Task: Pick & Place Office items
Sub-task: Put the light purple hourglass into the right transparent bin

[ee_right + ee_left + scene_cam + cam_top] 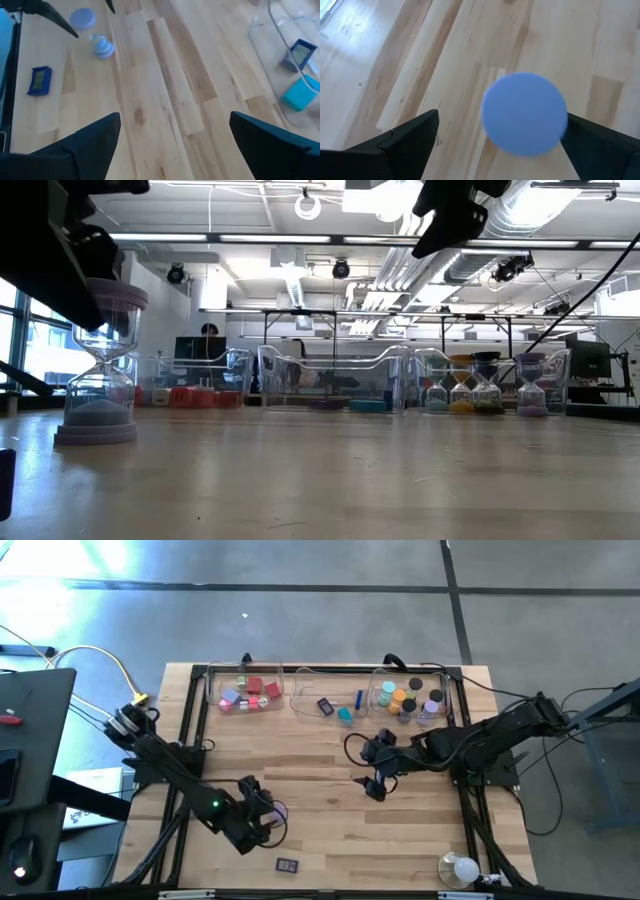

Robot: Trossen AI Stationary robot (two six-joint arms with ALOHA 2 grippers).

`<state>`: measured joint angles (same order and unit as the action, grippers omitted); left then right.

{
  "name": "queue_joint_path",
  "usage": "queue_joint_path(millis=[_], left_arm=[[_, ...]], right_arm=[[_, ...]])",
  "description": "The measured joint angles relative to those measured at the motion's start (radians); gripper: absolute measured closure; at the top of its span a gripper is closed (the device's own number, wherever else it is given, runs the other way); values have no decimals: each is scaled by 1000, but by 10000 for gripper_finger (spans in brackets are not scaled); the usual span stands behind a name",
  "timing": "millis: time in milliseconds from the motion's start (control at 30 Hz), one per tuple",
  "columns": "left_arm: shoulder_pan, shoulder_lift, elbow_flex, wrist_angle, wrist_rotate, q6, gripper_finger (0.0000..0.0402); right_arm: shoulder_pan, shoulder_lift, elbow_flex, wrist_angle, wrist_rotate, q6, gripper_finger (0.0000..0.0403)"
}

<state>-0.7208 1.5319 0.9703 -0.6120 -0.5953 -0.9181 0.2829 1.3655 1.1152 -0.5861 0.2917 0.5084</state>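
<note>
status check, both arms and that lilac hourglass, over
Left gripper jaws open, poised over lilac hourglass, not gripping. Right gripper open, empty, mid-table. Three trays hold sorted items. Nothing in the way.

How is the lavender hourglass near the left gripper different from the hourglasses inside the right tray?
The lavender hourglass stands alone on the bare table, right under the open left gripper; the tray hourglasses stand grouped inside the clear right tray. It is lavender; they are mixed: orange, black, teal, lilac. All stand upright.
</note>
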Motion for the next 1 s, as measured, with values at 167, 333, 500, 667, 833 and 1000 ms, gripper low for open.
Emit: queue_joint_path(millis=[167, 333, 500, 667, 833, 1000], left_arm=[[7, 35, 0, 44, -8, 4, 19], [19, 37, 0, 88, -6, 4, 52], [21, 37, 0, 94, 4, 5, 122], [21, 37, 0, 94, 94, 2, 208], [21, 36, 1, 96, 113, -75, 238], [21, 35, 2, 113, 111, -104, 238]], right_arm=[[-4, 0, 0, 0, -37, -27, 38], [-4, 0, 0, 0, -38, -36, 38], [-4, 0, 0, 0, -40, -42, 38], [-1, 0, 0, -1, -41, -42, 38], [12, 0, 0, -1, -41, -42, 38], [29, 0, 0, -1, -41, -42, 38]])
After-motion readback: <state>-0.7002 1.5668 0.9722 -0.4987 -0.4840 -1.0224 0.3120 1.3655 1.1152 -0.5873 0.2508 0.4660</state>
